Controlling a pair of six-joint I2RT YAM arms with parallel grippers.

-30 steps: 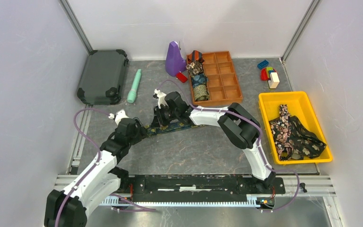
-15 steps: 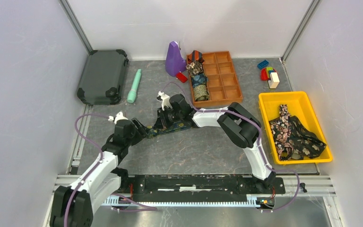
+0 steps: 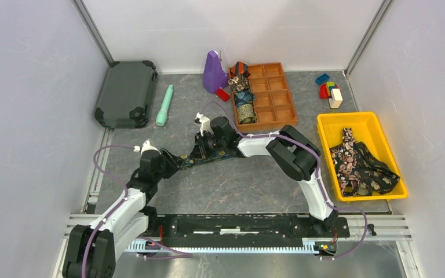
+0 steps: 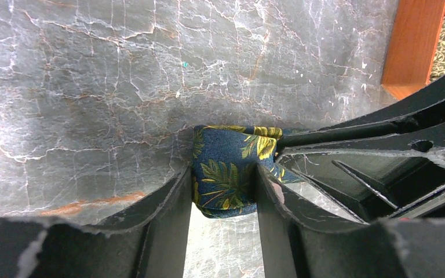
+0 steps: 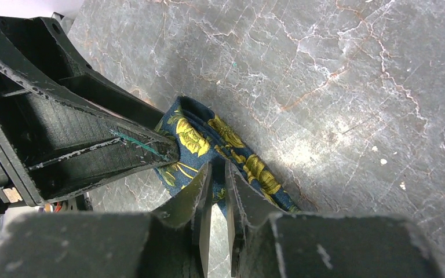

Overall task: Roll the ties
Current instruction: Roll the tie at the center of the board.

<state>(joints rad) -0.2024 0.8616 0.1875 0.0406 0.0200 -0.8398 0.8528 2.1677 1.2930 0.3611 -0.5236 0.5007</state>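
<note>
The left pincer (image 4: 225,174) has narrowed over the last second and is now closing around the folded end of the tie (image 4: 232,179), which lies on the surface (image 3: 237,179) near-left of the tray (image 3: 275,95). The right pincer (image 5: 219,174), nearly closed, pinches the strip alongside. Rolling looks ready to proceed.

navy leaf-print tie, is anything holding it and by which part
Only the right arm holds the navy tie: the left gripper is still closing its fingers around the folded end, and the right gripper pinches the strip a little farther along.
</note>
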